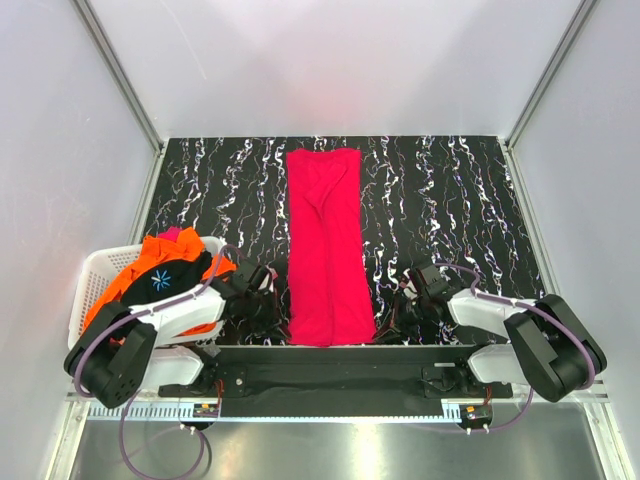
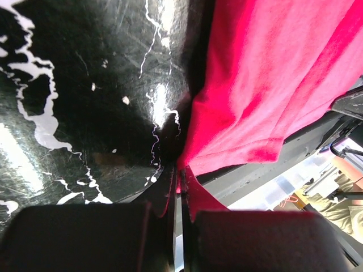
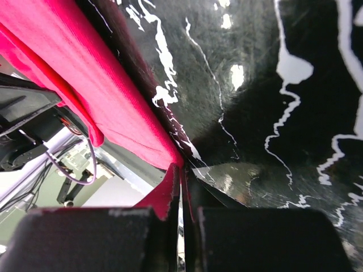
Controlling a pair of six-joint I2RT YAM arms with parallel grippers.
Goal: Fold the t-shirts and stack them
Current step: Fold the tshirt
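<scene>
You have no words, numbers or brand names to read in any of the three views. The one sign you can make out is a small pale-blue starburst print (image 1: pixel 160 281) on the black t-shirt (image 1: pixel 186 268) that lies in the white basket (image 1: pixel 94 264). It sits near the basket's middle, and no lettering shows on or around it.
</scene>
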